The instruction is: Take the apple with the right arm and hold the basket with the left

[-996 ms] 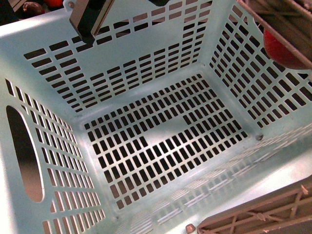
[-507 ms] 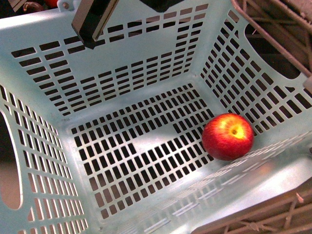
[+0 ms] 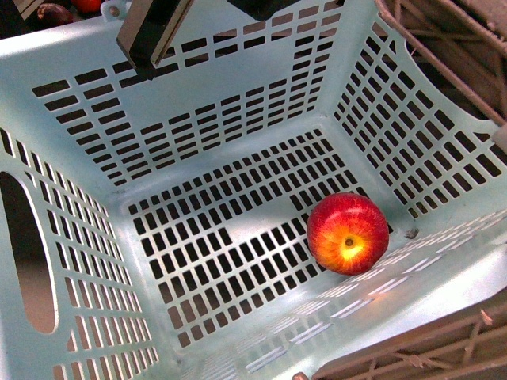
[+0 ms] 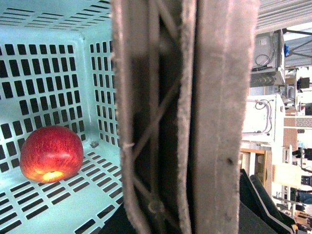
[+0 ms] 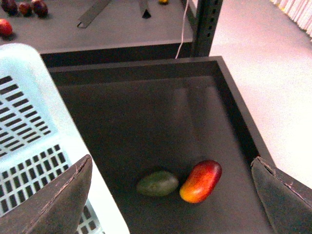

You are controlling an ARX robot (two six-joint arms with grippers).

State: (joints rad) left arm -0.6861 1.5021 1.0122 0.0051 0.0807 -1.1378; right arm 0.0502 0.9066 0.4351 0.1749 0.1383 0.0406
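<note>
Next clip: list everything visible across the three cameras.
basket: one, pale mint-blue, slotted, fills the front view
apple: one, red with a yellow patch, on the basket floor near a corner
handles: two, brown-grey, on the basket
tray: one, dark, beside the basket
mango: one, red-orange, in the tray
avocado: one, dark green, next to the mango
small fruits: about four, dark and red, beyond the tray
left hand: at a basket handle, grip hidden
right hand: open, empty, above the tray
</note>
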